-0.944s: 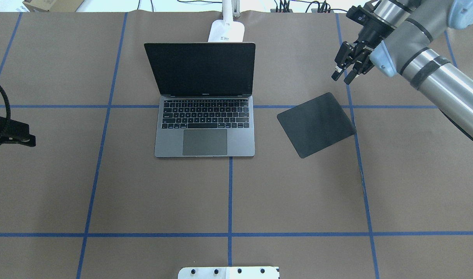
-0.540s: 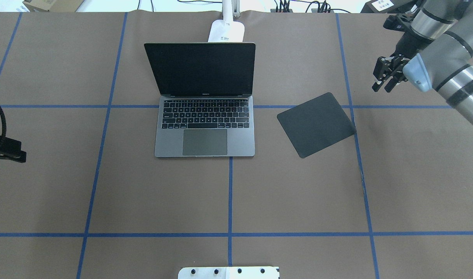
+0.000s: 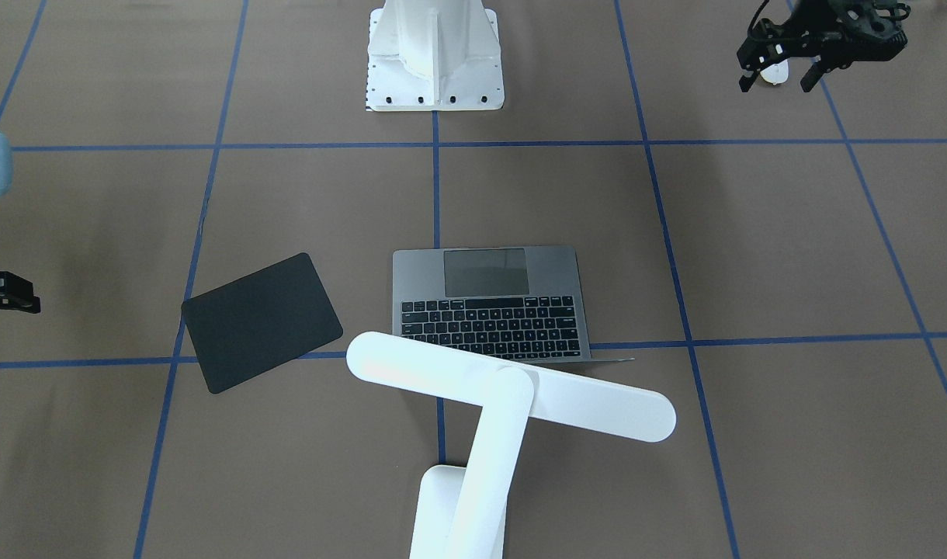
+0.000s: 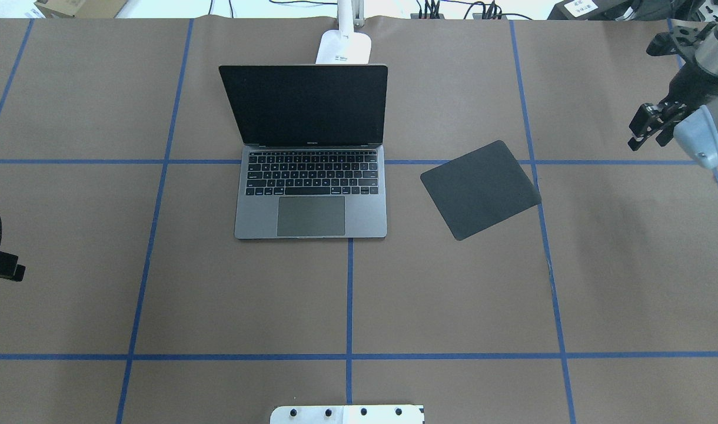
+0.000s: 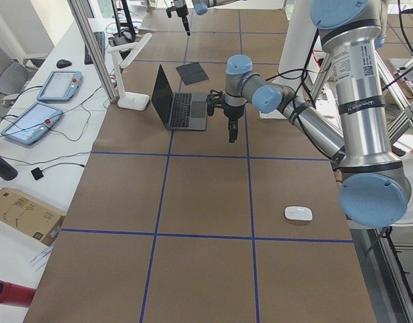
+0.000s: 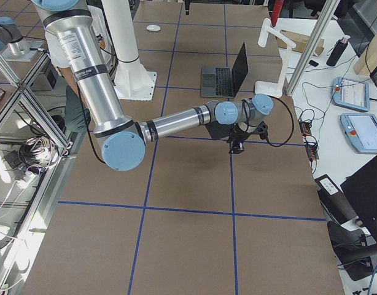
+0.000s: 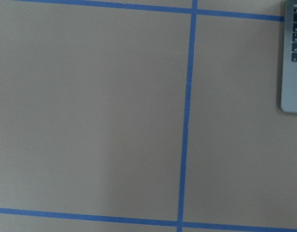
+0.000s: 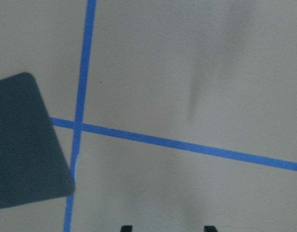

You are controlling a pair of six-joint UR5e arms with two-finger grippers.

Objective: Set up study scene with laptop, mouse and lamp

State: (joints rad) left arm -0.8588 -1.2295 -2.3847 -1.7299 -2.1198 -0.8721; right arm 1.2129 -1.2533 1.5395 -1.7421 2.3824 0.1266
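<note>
The open grey laptop (image 4: 311, 176) sits at mid-table, screen up. The white lamp (image 3: 512, 388) stands behind it, with its bar head over the lid and its base (image 4: 345, 47) at the far edge. The white mouse (image 5: 298, 214) lies on the paper near my left arm's base and is out of the overhead view. My left gripper (image 3: 778, 80) hangs open and empty high over the table's left side. In the front view the mouse (image 3: 773, 74) shows below it. My right gripper (image 4: 646, 140) is open and empty, right of the pad.
A flat black mouse pad (image 4: 479, 189) lies skewed to the right of the laptop. The white bolted pedestal (image 3: 435, 54) stands at the robot's side of the table. Brown paper with blue tape lines covers the table. Tablets and cables lie beyond the far edge.
My right gripper has swung right, away from the pad toward the table's right edge. My left gripper has slid along the left edge toward the robot. Laptop, lamp and pad have not moved.
</note>
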